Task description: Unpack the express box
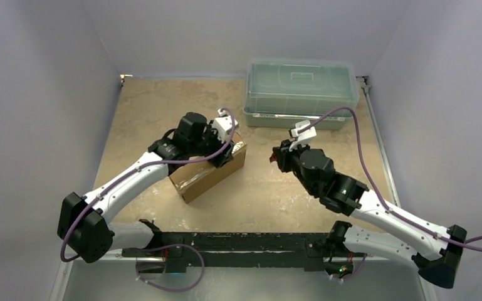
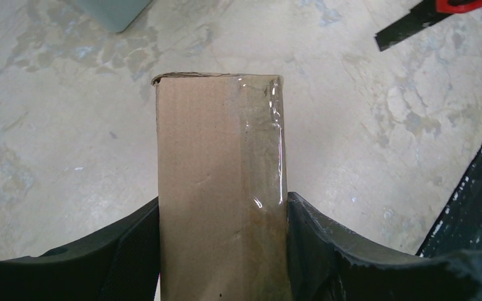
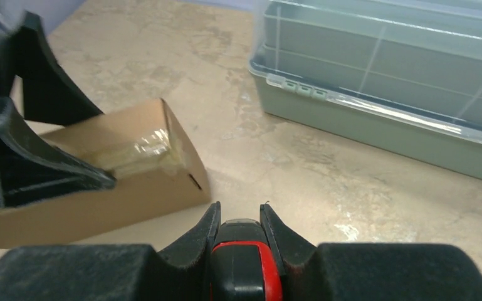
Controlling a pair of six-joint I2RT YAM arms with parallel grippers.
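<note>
The express box (image 1: 204, 175) is a brown cardboard box that is held at an angle above the table, left of centre. Clear tape runs along its upper face (image 2: 219, 157). My left gripper (image 1: 225, 150) reaches down over the box's far end and is shut on it, one finger against each side (image 2: 222, 204). The right wrist view shows the box (image 3: 138, 182) with that left finger (image 3: 44, 166) on it. To the right of the box my right gripper (image 1: 281, 155) hovers, shut on a red and black cutter (image 3: 244, 263), its tip pointing toward the box.
A translucent grey-green lidded plastic bin (image 1: 301, 91) stands at the back right of the table (image 1: 269, 188), and also fills the upper right of the right wrist view as the bin (image 3: 401, 81). Grey walls close in the sides and back.
</note>
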